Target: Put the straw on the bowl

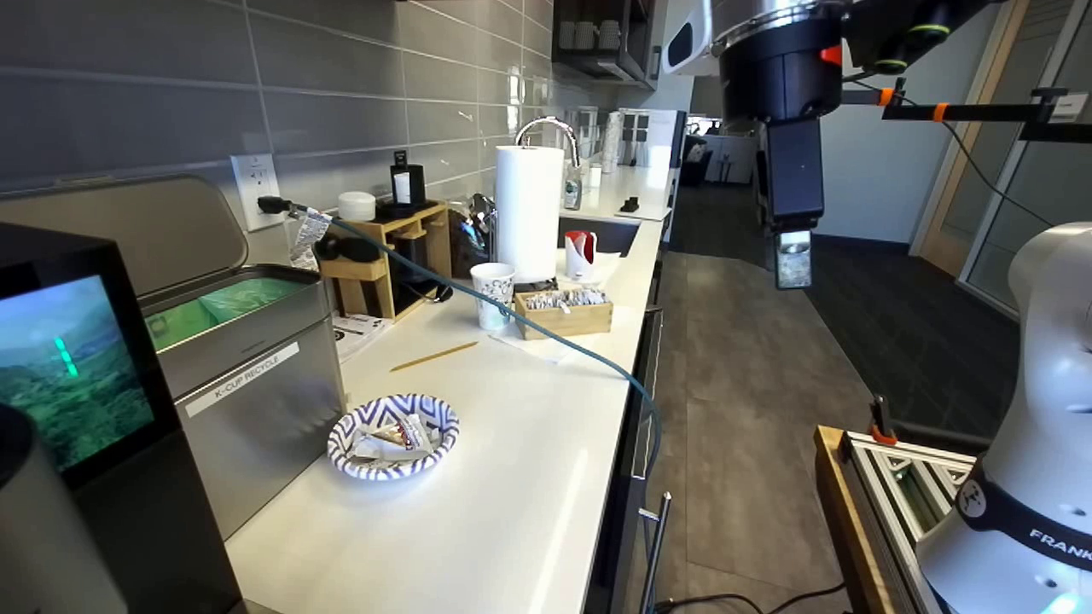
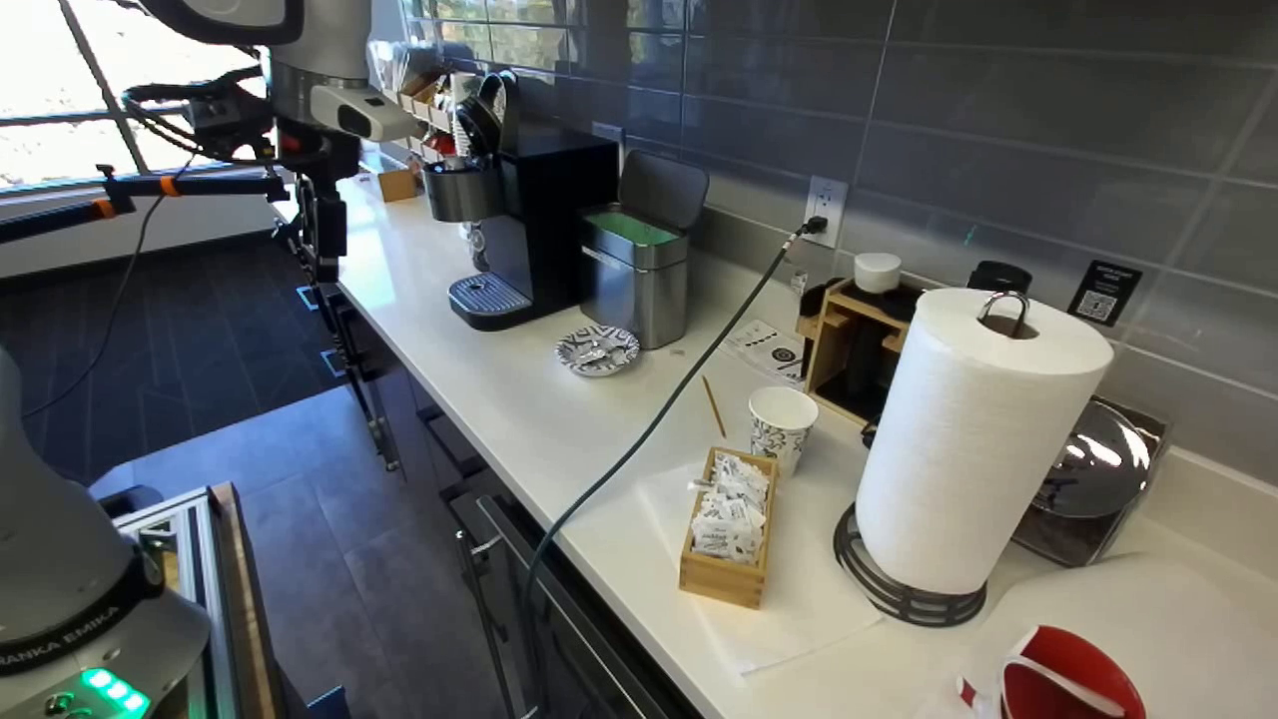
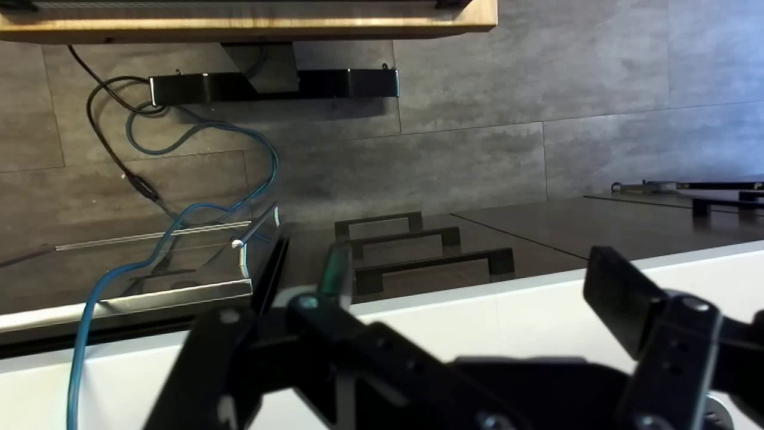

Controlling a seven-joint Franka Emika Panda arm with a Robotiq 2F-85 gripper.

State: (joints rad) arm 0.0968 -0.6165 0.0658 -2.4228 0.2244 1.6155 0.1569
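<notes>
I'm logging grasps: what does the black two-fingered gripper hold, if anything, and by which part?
Nothing: the gripper is open; the thin, straight tan straw lies on the white counter.

We see a long white tabletop (image 1: 495, 520). On it we have the bowl (image 1: 392, 472) close beside the bin (image 1: 260, 418), with the coffee machine (image 2: 561, 215) also beside the bin. The straw (image 1: 434, 356) lies flat between the bowl and the cup (image 1: 490, 298). We see a sheet (image 2: 799, 634) under the box (image 1: 572, 322), near the cup, and the roll (image 1: 531, 213) upright on its stand (image 2: 929, 608).
</notes>
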